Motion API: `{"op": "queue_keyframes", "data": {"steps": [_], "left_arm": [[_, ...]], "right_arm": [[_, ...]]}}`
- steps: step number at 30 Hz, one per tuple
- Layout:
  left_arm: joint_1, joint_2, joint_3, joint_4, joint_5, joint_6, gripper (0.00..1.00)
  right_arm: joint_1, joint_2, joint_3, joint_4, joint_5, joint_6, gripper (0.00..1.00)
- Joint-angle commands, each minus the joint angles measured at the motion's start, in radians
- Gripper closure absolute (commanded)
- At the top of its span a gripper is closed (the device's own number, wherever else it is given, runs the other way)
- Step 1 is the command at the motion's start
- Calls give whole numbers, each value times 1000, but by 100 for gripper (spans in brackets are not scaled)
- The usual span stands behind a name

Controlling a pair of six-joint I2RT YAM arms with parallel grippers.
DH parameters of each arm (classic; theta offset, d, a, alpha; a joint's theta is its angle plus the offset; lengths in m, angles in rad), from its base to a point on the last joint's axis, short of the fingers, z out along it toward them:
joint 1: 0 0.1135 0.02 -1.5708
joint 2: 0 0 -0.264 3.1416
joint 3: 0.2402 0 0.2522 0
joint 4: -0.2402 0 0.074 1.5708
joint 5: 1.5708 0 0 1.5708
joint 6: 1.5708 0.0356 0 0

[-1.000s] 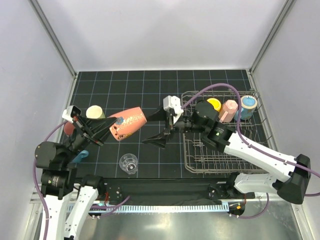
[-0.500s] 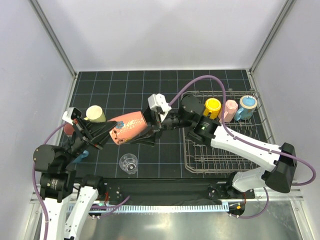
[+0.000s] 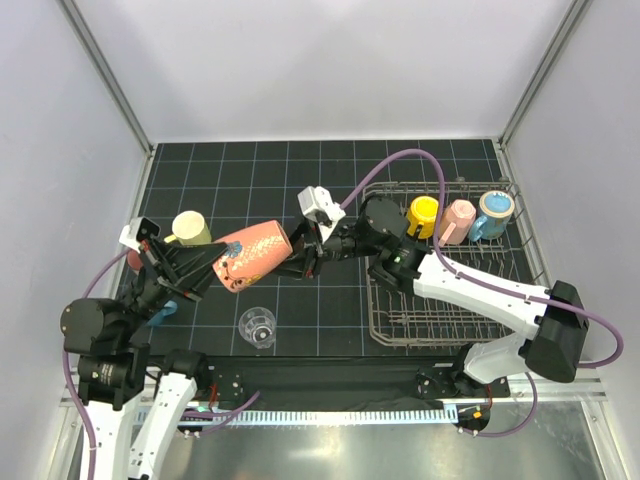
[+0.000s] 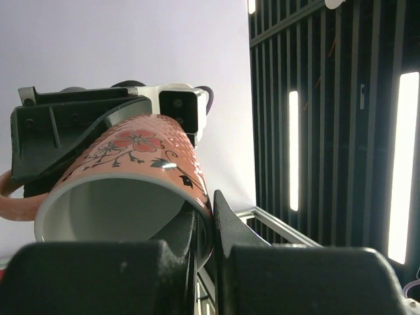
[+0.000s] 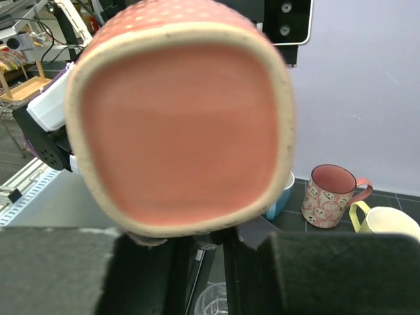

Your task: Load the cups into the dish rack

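Note:
A salmon-pink flowered mug (image 3: 255,252) hangs on its side above the table, held from both ends. My left gripper (image 3: 222,268) is shut on its rim (image 4: 190,197), one finger inside and one outside. My right gripper (image 3: 300,262) is shut at the lower edge of its base (image 5: 180,125), which fills the right wrist view. The dish rack (image 3: 400,325) at the right holds an orange-yellow mug (image 3: 425,212), a pink mug (image 3: 458,220) and a blue mug (image 3: 495,212). A pale yellow mug (image 3: 190,228) and a clear glass tumbler (image 3: 257,327) stand on the table.
A patterned mug with a maroon inside (image 5: 331,195) stands by the pale yellow mug (image 5: 387,226), mostly hidden under my left arm in the top view. A blue cup (image 5: 279,197) sits beside them. White walls close in the black gridded table (image 3: 300,170).
My right arm swung left from the rack to the mug's base and its jaws went from wide open to shut on it. The left gripper kept its hold and shifted slightly.

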Motion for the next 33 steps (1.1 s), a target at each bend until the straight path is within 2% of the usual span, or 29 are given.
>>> {"op": "queue_keyframes", "data": {"steps": [1,2,3,8,11,12,15,19,20,23,24,26,27,29,30,32,33], "left_arm": [[4,-6,-19,42,-5,-147,100],[3,-9,-23,39,-11,-149,100],[4,-11,-26,37,-23,-147,100],[4,-29,-64,-5,-48,-123,99],[4,-64,-93,-42,-90,-111,80],[3,-75,-113,-51,-103,-108,66],[4,-115,-151,-94,-140,-91,43],[4,-149,-177,-160,-158,-62,28],[4,-153,-184,-183,-163,-51,26],[4,-176,-182,-237,-189,-20,20],[4,-181,-179,-252,-193,6,18],[4,-186,-179,-278,-201,39,18],[3,-184,-176,-317,-201,58,18],[4,-181,-168,-352,-210,141,18],[4,-174,-168,-372,-210,177,18],[4,-143,-176,-371,-195,271,18],[4,-126,-181,-365,-181,299,17]], "right_arm": [[21,-36,-30,242,-36,123,81],[23,-39,-31,253,-40,144,86],[24,-42,-34,261,-42,149,96],[26,-70,-79,336,-28,210,96],[26,-91,-86,319,19,238,96],[27,-97,-85,280,38,241,96],[26,-132,-112,234,111,262,96],[26,-189,-160,197,183,284,96],[27,-200,-163,174,247,279,96],[27,-263,-180,47,369,256,96],[26,-278,-180,-55,480,247,96],[24,-312,-162,-168,585,223,96],[23,-321,-149,-304,663,216,96],[14,-336,-122,-429,873,221,96],[-14,-337,-116,-546,926,253,96],[-55,-327,-96,-666,1079,293,96],[-109,-323,-87,-807,1122,336,96]]}}
